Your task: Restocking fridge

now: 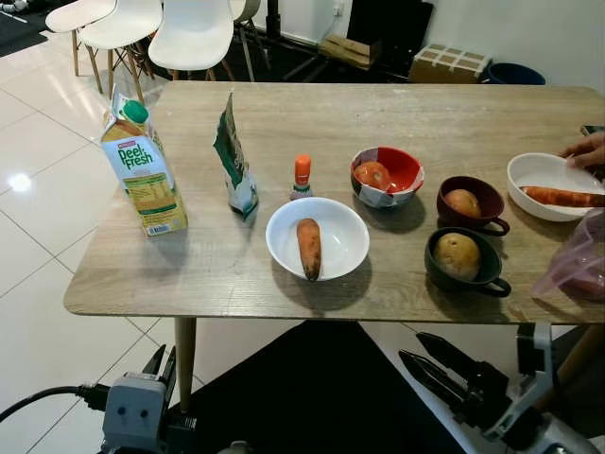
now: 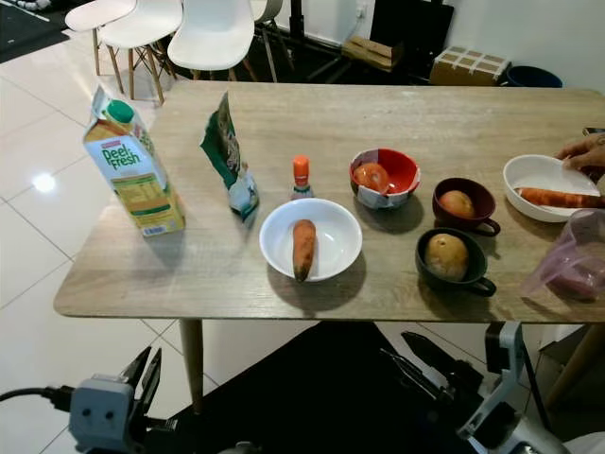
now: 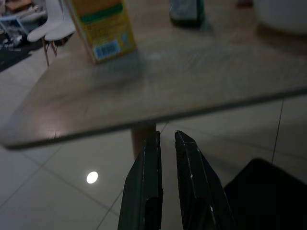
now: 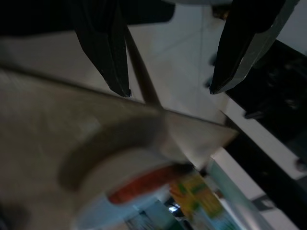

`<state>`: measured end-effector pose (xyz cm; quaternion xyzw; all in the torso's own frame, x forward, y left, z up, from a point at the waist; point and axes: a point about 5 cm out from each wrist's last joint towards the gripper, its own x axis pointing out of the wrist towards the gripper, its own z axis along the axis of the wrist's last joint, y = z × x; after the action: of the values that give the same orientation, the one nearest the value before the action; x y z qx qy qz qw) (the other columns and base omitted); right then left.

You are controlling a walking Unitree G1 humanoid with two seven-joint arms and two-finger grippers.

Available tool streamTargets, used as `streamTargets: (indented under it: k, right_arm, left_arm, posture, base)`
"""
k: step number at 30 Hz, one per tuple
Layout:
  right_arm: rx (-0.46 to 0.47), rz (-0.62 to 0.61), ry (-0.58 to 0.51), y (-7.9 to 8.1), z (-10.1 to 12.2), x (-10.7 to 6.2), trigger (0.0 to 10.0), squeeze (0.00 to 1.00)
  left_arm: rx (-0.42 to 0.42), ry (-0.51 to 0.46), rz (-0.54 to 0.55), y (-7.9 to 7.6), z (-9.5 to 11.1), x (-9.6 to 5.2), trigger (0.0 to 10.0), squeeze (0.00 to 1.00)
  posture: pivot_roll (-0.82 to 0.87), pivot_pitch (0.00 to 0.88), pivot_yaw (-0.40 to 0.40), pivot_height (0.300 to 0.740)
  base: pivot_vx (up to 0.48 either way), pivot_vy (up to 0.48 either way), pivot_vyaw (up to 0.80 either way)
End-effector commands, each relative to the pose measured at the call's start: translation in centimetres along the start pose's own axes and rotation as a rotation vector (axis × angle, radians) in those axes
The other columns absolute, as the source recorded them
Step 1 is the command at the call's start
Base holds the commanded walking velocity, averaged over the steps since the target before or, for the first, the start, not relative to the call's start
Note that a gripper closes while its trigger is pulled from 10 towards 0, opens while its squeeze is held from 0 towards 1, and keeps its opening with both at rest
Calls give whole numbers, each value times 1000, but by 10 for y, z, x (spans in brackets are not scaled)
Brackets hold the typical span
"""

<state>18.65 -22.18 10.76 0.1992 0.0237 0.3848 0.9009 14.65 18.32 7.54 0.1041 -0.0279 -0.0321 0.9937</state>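
Standing at the wooden table (image 1: 454,123), ten o'clock, the juice carton (image 1: 142,170) is seen beside a green pouch (image 1: 233,161) and an orange-capped bottle (image 1: 302,177). At centre, a carrot (image 1: 309,248) lies in a white bowl (image 1: 344,236). Below the near edge, at seven o'clock, the left gripper (image 3: 165,139) is held nearly closed; at five o'clock the right gripper (image 4: 168,91) is spread wide.

Left end effector (image 1: 161,364) held low, fingers nearly together; right end effector (image 1: 427,355) low, fingers spread apart
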Motion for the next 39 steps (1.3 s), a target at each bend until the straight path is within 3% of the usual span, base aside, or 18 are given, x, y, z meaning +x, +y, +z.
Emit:
streamTargets:
  k: [1,3,5,11,13,14,16,17,19,22,24,31,33,35,39]
  right_arm:
    - [-6,16,-49,1,13,5,10000,0]
    - [-19,15,-65,0,18,9,10000,0]
    - [-73,41,-85,0,27,24,10000,0]
    - [-90,87,-82,5,32,34,10000,0]
    - [-114,162,-80,14,39,50,10000,0]
    - [-114,162,-80,14,39,50,10000,0]
    - [-148,208,-76,20,44,74,10000,0]
    - [-148,208,-76,20,44,74,10000,0]
    - [-183,247,-92,26,51,99,10000,0]
    - [-187,257,-96,28,54,105,10000,0]
    - [-214,273,-91,30,58,121,10000,0]
    - [-237,359,-61,41,59,137,10000,0]
    - [-249,445,-21,53,57,150,10000,0]
    - [-249,445,-21,53,57,150,10000,0]
    - [-302,503,50,65,49,168,10000,0]
  left_arm:
    - [4,-12,-31,-2,5,2,10000,0]
    - [3,-27,-44,-4,9,4,10000,0]
    - [-25,-66,-101,-9,18,11,10000,0]
    - [-23,-86,-119,-10,22,15,10000,0]
    - [-22,-103,-110,-9,27,22,10000,0]
    - [-22,-103,-110,-9,27,22,10000,0]
    - [-23,-113,-88,-4,29,34,10000,0]
    - [-23,-113,-88,-4,29,34,10000,0]
    - [-15,-120,-83,1,31,46,10000,0]
    - [-12,-122,-84,3,33,49,10000,0]
    - [-9,-134,-77,7,36,55,10000,0]
    - [-15,-140,-64,12,39,59,10000,0]
    - [-20,-134,-50,14,39,62,10000,0]
    - [-20,-134,-50,14,39,62,10000,0]
    - [-18,-123,-37,16,38,65,10000,0]
  posture:
    - [-77,124,13,740]
    - [-77,123,13,740]
    - [-78,117,12,740]
    - [-78,112,8,740]
    - [-73,113,-5,740]
    - [-73,113,-5,740]
    - [-76,113,-6,740]
    - [-76,113,-6,740]
    - [-76,114,-9,740]
    - [-75,114,-10,740]
    - [-73,112,-13,740]
    - [-75,113,-13,740]
    - [-77,117,-12,740]
    - [-77,117,-12,740]
    - [-76,120,-18,740]
  base:
    - [0,0,0]
    - [0,0,0]
    - [0,0,0]
    - [0,0,0]
    - [0,0,0]
    - [0,0,0]
    - [0,0,0]
    - [0,0,0]
    - [0,0,0]
    - [0,0,0]
    - [0,0,0]
    - [0,0,0]
    - [0,0,0]
    - [0,0,0]
    - [0,0,0]
